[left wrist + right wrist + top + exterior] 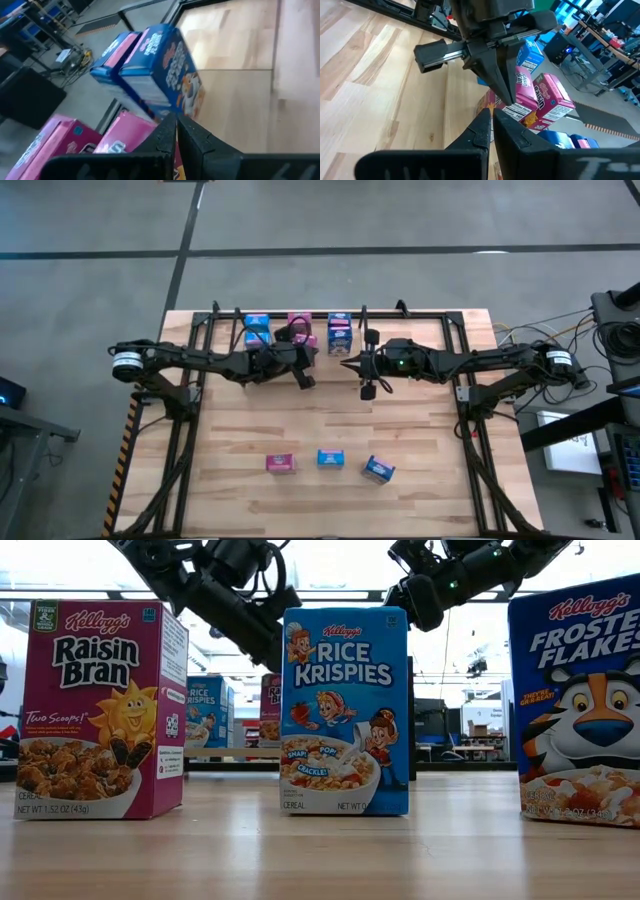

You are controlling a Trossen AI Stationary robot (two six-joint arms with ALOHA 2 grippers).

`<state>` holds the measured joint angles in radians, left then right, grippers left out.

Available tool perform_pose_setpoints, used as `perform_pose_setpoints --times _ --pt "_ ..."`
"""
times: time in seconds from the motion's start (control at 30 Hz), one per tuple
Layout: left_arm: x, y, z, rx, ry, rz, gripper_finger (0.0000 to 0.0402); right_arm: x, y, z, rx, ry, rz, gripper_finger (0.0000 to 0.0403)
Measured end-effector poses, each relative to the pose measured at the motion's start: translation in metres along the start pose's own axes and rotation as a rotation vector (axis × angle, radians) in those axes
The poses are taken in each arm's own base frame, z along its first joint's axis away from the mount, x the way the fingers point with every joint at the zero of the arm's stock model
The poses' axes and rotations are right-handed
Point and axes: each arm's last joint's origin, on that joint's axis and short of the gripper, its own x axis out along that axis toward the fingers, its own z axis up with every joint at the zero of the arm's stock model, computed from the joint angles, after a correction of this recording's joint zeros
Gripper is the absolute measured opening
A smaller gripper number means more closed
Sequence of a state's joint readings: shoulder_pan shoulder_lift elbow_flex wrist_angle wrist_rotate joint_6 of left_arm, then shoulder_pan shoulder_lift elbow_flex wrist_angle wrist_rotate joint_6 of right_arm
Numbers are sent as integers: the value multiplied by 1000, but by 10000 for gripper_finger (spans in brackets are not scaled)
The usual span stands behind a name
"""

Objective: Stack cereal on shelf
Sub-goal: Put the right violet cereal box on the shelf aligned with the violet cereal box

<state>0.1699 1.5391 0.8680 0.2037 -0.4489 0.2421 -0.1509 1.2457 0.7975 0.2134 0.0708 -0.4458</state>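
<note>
Three cereal boxes stand upright on the table near its front edge: a pink one (280,463), a blue one (331,458) and another blue one (379,469). More blue (257,330) and pink (300,327) boxes sit in the black-rod shelf (420,315) at the far edge. My left gripper (308,375) is shut and hangs in the air just in front of the shelf's boxes, with a blue box (165,65) ahead of its fingertips (172,125). My right gripper (348,364) is shut too. It hangs beside the left one, tips facing it.
Slanted black arm-support frames (180,430) run along the table's left and right (475,430) sides. Bare wood (330,415) lies between the front row of boxes and the shelf. Cables and equipment (610,330) stand off the table to the right.
</note>
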Motion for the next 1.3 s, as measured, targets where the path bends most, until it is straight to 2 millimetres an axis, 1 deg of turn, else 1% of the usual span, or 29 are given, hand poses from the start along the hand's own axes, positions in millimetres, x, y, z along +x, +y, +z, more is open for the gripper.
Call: perform_pose_setpoints --times 0.13,0.23,0.53,0.67,0.83,1.07,1.17,1.3 --pt "0 1 -3 0 37 60 0 0 0 0 0 0 0 9" --pt "0 1 -4 1 50 66 0 0 0 0 0 0 0 9" --pt "-1 0 -3 -17 44 53 0 0 0 0 8 0 0 9" --pt "-7 -1 2 -10 16 23 0 0 0 0 22 0 -1 9" --pt "-22 2 10 25 -2 6 0 0 -1 0 96 3 -7 9" --pt "-58 21 16 70 9 -1 0 3 -4 1 231 4 -19 9" --pt "-75 30 16 96 14 -8 0 10 -4 0 268 16 -17 9" --pt "-92 38 11 113 31 -31 0 27 -6 5 294 28 -16 9"
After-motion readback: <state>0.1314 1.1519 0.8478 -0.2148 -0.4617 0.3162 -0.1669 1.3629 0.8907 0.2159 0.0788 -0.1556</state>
